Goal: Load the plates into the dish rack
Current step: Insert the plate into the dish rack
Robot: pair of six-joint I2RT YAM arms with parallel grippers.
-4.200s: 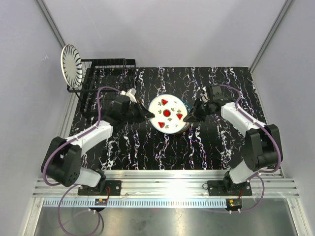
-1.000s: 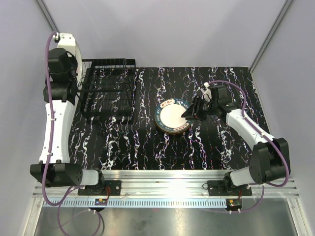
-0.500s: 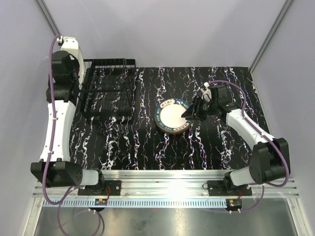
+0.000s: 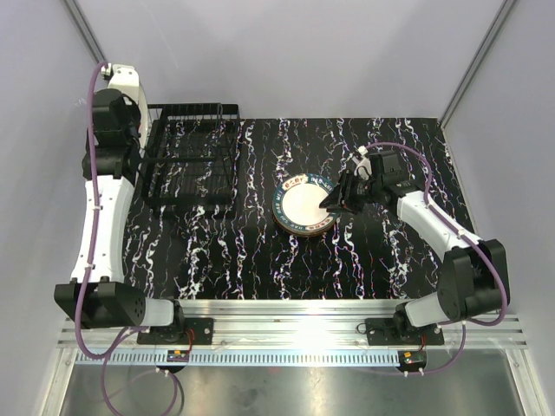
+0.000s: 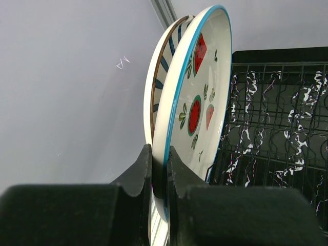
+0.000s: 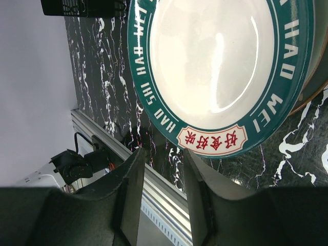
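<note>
Since four seconds earlier, our left hand [image 5: 159,174] had carried the watermelon plate [image 5: 197,102] off the table [image 4: 260,251] to the left end of the dish rack [image 5: 277,128]. It was clenched on the rim, just beside the upright striped plate [image 5: 161,66]. Our right hand [image 6: 161,189] hung released by the teal-rimmed plate [image 6: 215,66] topping the stack, which we judged not yet loaded.

A white plate with a blue rim and red watermelon slices [image 5: 197,102] stands on edge in the left jaws. It is just beside a dark-striped white plate [image 5: 159,77], at the left end of the black wire dish rack [image 4: 191,160] on the counter's far left. Mid-counter, a cream plate with a green lettered rim [image 4: 305,208] tops a flat stack.
</note>
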